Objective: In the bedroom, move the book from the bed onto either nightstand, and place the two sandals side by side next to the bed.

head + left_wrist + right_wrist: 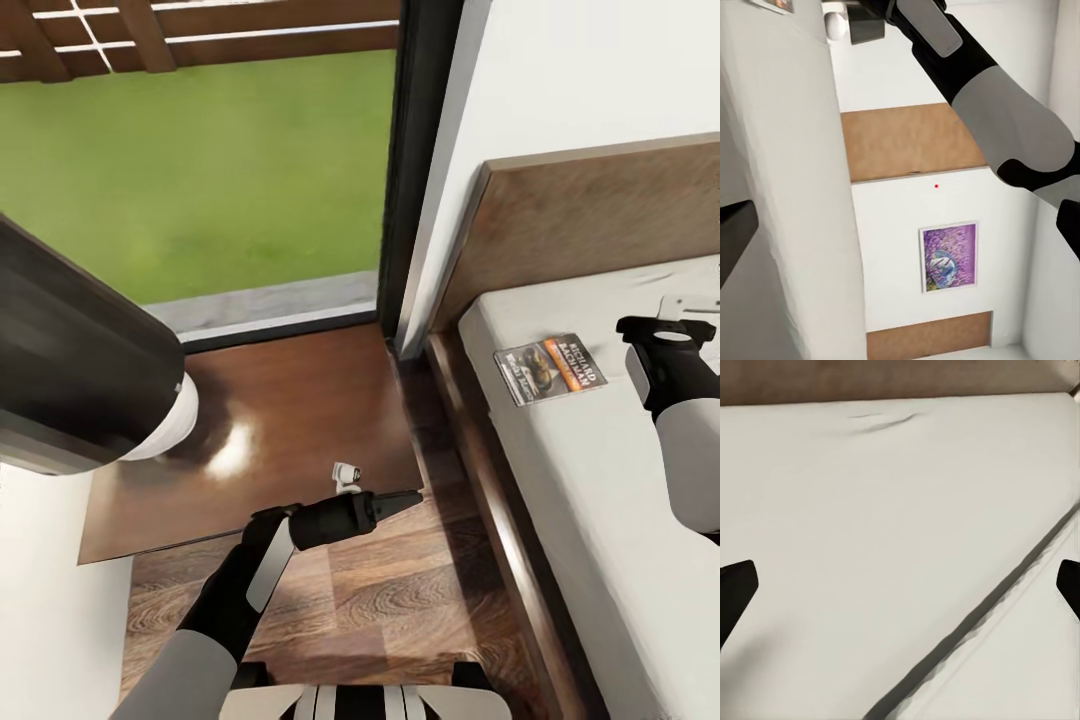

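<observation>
Nearest, the left claw hangs over the plank floor, empty; whether its jaws are apart, I cannot tell. Beyond it is the glossy nightstand. Rightward, the book lies on the bed, near the headboard. The right claw, jaws spread wide and empty, hovers over the mattress just right of it. The book step is in hand; next it must shift left and clamp the cover.

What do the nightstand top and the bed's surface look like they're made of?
Nightstand: dark brown wood with a glossy, probably lacquered top; grain shows and a bright glare spot sits on it. Bed: plain off-white mattress, matte and likely fabric, with a soft crease in the right wrist view; frame looks like brown wood.
</observation>
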### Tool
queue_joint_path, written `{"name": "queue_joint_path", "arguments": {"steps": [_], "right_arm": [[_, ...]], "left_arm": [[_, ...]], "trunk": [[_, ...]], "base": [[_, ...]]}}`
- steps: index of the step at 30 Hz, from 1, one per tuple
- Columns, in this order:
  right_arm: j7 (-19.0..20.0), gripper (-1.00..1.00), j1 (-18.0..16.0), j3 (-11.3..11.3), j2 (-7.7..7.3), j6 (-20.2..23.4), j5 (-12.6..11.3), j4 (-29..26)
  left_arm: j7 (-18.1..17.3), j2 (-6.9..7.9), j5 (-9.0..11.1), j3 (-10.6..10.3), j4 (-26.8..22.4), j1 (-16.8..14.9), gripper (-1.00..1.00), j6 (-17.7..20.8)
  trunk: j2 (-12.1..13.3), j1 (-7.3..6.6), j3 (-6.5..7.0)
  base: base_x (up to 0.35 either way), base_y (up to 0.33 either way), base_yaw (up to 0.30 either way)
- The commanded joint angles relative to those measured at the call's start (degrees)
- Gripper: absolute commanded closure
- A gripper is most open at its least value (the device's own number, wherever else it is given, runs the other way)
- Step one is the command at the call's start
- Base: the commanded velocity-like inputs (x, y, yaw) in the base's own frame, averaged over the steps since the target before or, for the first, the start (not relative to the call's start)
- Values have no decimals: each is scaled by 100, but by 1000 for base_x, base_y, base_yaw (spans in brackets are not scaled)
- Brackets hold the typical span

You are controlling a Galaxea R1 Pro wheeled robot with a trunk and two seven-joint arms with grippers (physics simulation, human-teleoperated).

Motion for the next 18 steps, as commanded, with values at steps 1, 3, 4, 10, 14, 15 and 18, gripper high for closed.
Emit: {"name": "queue_joint_path", "arguments": {"steps": [1, 3, 4, 10, 14, 15, 18], "right_arm": [[2, -100, -2, -19, 3, 37, 57, -19], [2, -100, 3, -19, 0, 37, 58, -35], [2, -100, 1, -19, -7, 37, 58, -34], [-8, -100, -1, -19, -33, 37, 57, -66], [-4, -100, -2, -37, -51, 54, 48, -94], [-1, -100, -2, -42, -53, 64, 46, -101], [17, -100, -2, -57, -60, 133, 32, -342]], "left_arm": [[0, 0, 33, -4, 2, -4, -100, 51], [16, 0, 31, -4, 3, -2, -100, 51], [34, 0, 29, -4, 3, -2, -100, 51], [408, 0, 31, -4, 3, -5, -100, 44], [538, 0, 33, -11, 3, -3, -100, 42], [544, 0, 33, -12, 3, -2, -100, 42], [564, 0, 29, -12, 3, -1, -100, 42]], "trunk": [[40, -23, 16], [120, -67, 52], [161, -89, 70], [401, -220, 178], [562, -308, 249], [602, -330, 267], [722, -396, 321]], "base": [[0, 0, 0], [0, 0, 0], [0, 0, 0], [0, 0, 0], [0, 0, 0], [0, 0, 0], [0, 0, 0]]}}
